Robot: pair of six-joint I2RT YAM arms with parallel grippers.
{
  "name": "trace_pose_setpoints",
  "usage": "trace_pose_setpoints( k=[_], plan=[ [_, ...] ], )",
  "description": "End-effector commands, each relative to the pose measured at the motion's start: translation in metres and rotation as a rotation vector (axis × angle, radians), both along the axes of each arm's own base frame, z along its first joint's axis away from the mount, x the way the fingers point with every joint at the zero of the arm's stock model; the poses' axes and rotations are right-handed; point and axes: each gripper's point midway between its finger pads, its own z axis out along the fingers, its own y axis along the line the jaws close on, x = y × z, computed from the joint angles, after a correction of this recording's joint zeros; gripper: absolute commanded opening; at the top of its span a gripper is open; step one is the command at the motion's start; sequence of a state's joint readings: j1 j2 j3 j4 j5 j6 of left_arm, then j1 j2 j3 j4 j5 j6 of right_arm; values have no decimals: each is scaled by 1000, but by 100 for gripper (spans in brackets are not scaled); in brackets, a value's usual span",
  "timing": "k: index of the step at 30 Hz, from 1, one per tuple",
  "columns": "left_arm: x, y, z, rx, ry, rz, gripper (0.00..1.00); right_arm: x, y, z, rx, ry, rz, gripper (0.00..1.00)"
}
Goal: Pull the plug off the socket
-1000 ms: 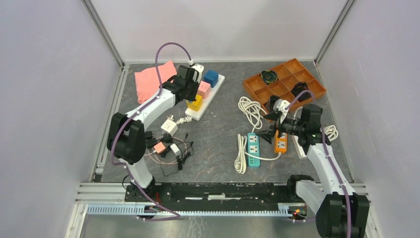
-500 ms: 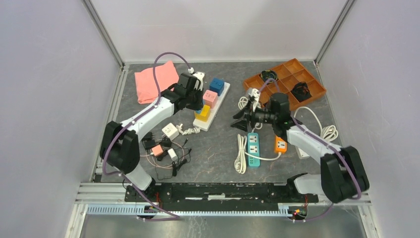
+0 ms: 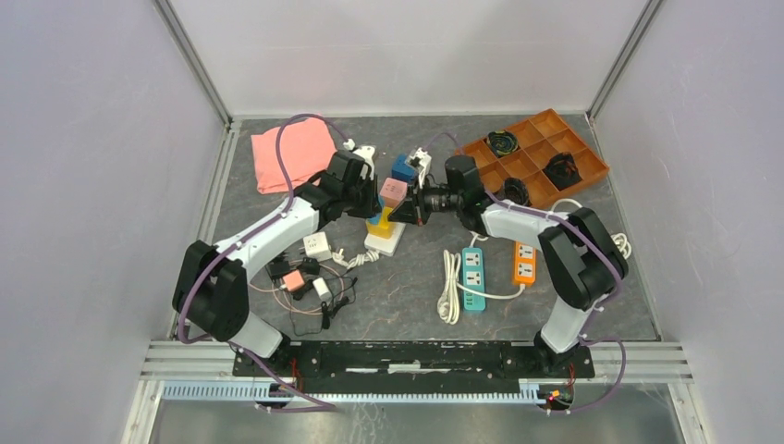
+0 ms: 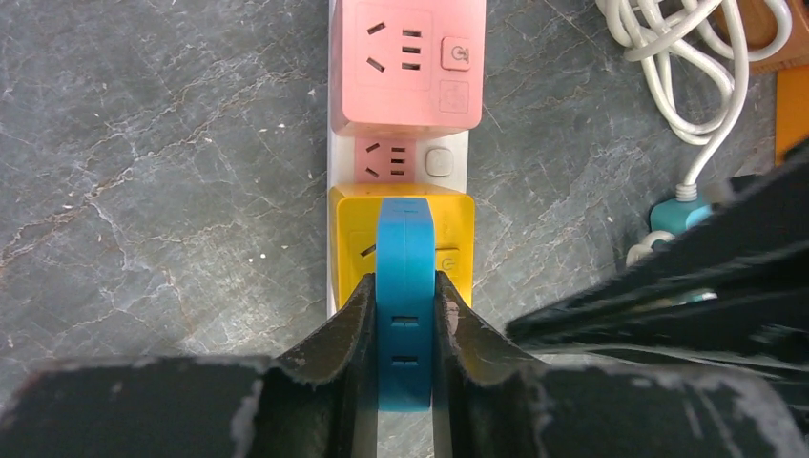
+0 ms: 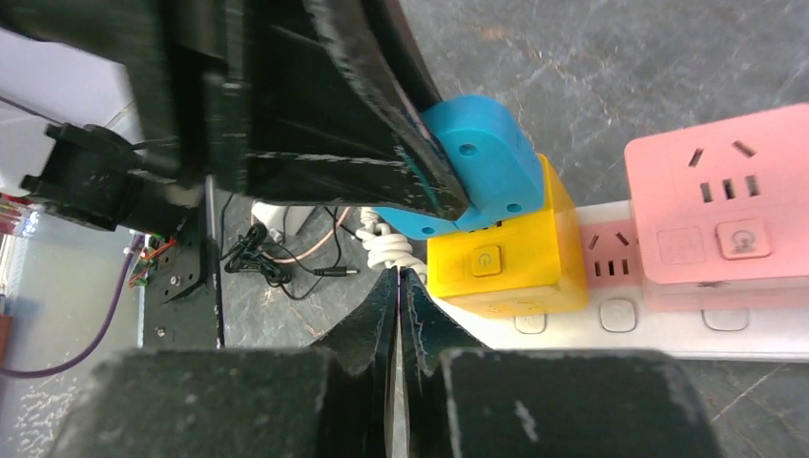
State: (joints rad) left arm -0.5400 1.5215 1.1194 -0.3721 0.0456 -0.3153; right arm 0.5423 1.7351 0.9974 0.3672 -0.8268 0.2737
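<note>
The socket (image 3: 404,171) is a long white strip lying slantwise at mid-table, with blue, pink (image 4: 405,62) and yellow (image 4: 456,229) cubes plugged into it. A flat blue plug (image 4: 405,239) stands on the yellow cube (image 5: 506,267). My left gripper (image 4: 405,281) is shut on that plug (image 5: 487,162), one finger on each flat side. My right gripper (image 5: 398,274) is shut with nothing between its fingers. Its tips sit at the strip's cord end (image 5: 386,243), right beside the yellow cube; I cannot tell if they touch. From above, the two grippers meet over the strip (image 3: 384,242).
A teal strip (image 3: 473,277) and an orange strip (image 3: 524,263) lie to the right, beside coiled white cord (image 3: 467,205). An orange compartment tray (image 3: 532,153) sits at the back right, a pink cloth (image 3: 294,153) at the back left. Adapters and black cables (image 3: 310,277) lie near the left arm.
My right arm has swung left from the orange strip to the socket, and its gripper has gone from open to shut. The left gripper stayed shut and the strip turned slightly.
</note>
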Motion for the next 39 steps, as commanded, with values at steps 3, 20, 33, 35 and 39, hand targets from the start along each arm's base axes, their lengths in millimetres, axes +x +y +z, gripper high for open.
trace_pose_setpoints(
  k=[3, 20, 33, 35, 39],
  plan=[
    [14, -19, 59, -178, -146, 31, 2, 17, 10, -16, -42, 43, -52, 5],
    [14, -25, 79, -209, -166, 15, 2, 23, -2, -93, -255, 142, -156, 0],
    [20, -20, 133, -200, -241, 16, 2, 21, -8, -117, -299, 193, -147, 0],
    [17, -12, 131, -175, -243, 26, 2, 20, 1, -96, -242, 154, -86, 1],
    [-1, 9, 131, -159, -267, 53, 2, 20, 12, -41, -146, 5, 8, 3]
  ],
)
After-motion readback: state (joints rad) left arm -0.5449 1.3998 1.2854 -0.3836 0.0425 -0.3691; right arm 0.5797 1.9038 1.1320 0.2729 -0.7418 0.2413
